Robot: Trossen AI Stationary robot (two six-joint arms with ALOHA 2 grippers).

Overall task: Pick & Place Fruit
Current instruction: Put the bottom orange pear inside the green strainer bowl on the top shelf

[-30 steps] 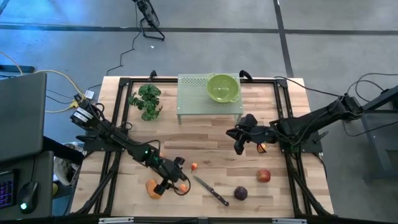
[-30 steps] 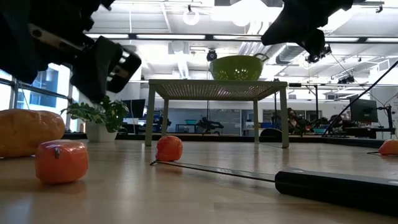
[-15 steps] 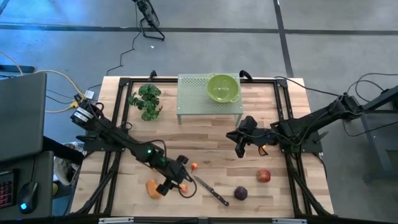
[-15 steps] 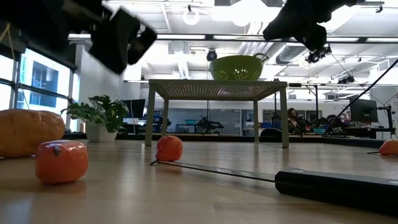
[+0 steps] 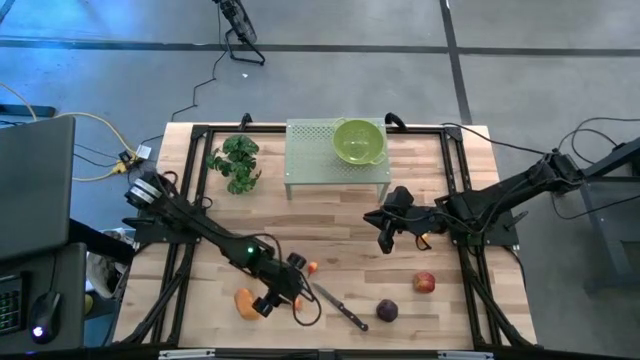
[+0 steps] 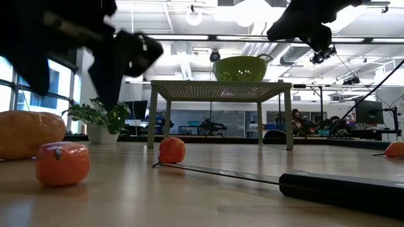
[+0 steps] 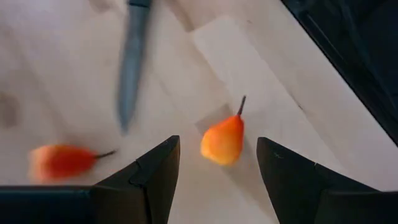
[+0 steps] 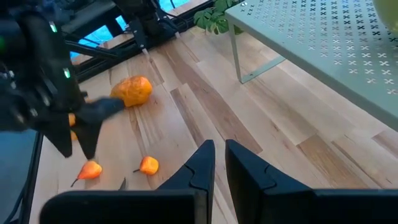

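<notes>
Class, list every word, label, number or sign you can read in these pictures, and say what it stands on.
None: no readable text shows in any view.
The knife, green bowl and fruit carry no visible lettering.
The screen at the left edge is too small to read.

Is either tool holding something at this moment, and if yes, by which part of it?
Nothing is held. The left tool is open above a small orange fruit without touching it; the right tool is nearly shut and empty.

A green colander sits on the perforated stand; knife (black-handled) near the front; leafy bunch beside the stand.
</notes>
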